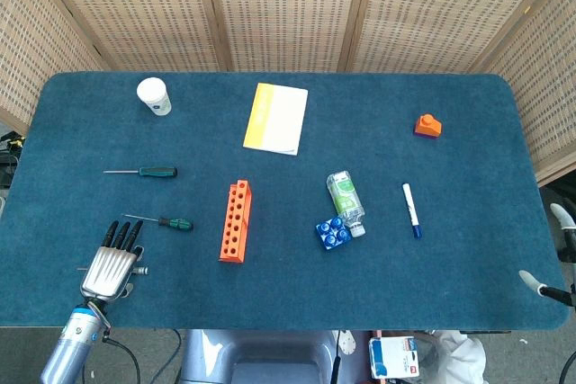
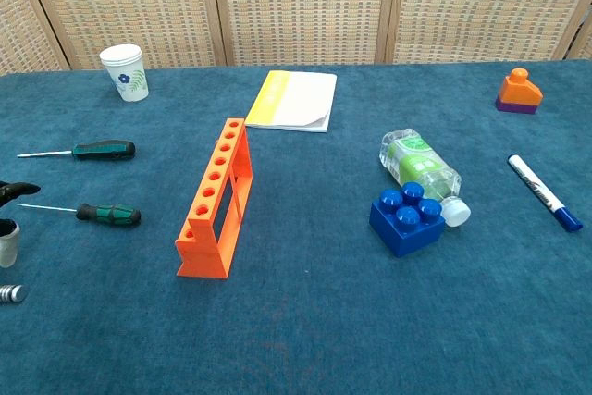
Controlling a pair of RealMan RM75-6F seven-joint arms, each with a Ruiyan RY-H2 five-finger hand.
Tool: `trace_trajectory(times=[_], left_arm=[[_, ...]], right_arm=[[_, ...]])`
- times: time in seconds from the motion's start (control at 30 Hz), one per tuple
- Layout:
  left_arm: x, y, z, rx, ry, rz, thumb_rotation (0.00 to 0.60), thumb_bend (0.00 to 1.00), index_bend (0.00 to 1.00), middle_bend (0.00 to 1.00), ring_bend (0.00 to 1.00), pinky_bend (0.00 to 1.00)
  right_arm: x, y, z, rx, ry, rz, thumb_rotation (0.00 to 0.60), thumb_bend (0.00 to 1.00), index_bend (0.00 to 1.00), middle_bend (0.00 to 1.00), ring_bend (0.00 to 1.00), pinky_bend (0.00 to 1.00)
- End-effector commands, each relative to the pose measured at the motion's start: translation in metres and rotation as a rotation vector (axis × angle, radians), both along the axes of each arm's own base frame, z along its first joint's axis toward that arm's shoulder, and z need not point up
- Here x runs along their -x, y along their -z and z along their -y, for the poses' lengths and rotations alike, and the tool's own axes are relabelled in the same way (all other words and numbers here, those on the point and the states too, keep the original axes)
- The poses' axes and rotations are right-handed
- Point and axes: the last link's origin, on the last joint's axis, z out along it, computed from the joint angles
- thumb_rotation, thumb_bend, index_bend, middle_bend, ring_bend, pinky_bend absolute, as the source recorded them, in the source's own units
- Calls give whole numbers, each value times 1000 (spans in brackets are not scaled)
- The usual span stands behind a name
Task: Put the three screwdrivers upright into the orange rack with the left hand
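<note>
Three screwdrivers lie flat on the blue table left of the orange rack (image 1: 236, 221) (image 2: 217, 201), which stands empty. The far one has a dark green handle (image 1: 157, 171) (image 2: 104, 148). The middle one has a green and black handle (image 1: 175, 223) (image 2: 109, 215). My left hand (image 1: 112, 258) (image 2: 7, 193) is down at table level, palm down over the nearest, silver-handled screwdriver (image 1: 141, 270) (image 2: 11, 293), fingers stretched out and holding nothing; most of that tool is hidden under it. Only spread fingertips of my right hand (image 1: 537, 284) show at the right table edge.
A paper cup (image 1: 154, 96) stands at the back left and a yellow-and-white notebook (image 1: 276, 118) behind the rack. Right of the rack lie a small bottle (image 1: 345, 200), a blue brick (image 1: 331, 233), a marker (image 1: 411, 209) and an orange block (image 1: 428, 125).
</note>
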Motion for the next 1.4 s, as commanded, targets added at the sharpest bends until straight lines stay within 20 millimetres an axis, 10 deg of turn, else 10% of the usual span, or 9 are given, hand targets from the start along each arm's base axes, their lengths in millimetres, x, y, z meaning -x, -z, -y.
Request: trace_trajectory(times=[0.03,1.4], left_arm=[[0,1,0,4,-3,-4,600,181,465,0,0,0],[1,17,-8,34,-75,2,600,315,497,0,0,0]], right_arm=[[0,0,0,-1,0,1,600,0,0,0,0,0],[3,1,4,-21,6,18,600,0,0,0,0,0]])
